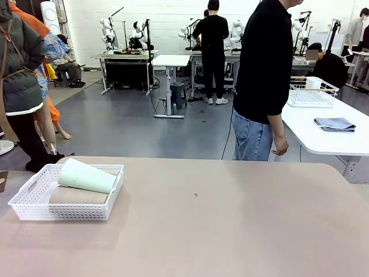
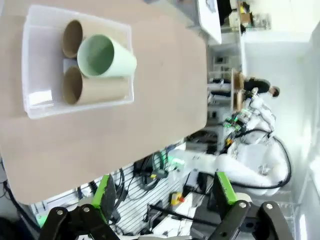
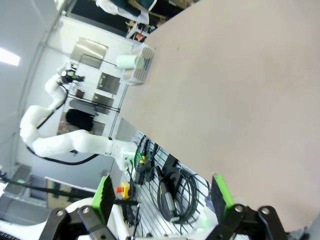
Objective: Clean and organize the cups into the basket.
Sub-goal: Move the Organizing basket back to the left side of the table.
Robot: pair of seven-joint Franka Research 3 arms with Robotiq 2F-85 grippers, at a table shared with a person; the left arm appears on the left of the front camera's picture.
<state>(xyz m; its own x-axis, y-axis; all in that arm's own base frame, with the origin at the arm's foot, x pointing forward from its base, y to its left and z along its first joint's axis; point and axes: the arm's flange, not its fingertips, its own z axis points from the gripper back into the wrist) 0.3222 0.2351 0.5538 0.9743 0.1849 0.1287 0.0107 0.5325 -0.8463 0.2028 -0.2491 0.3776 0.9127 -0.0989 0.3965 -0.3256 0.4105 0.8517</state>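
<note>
cups [image 1: 86, 176] in basket [image 1: 34, 208], table's [image 1: 230, 231] left

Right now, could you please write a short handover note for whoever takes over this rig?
Left gripper: open, empty, raised off the table.
Right gripper: open, empty, also held off the table.
Basket: on the table's left side. The green cup lies on top of the two brown cups.
Done: all three cups are in the basket.
Left: no cups on the table; nothing obvious remains.
</note>
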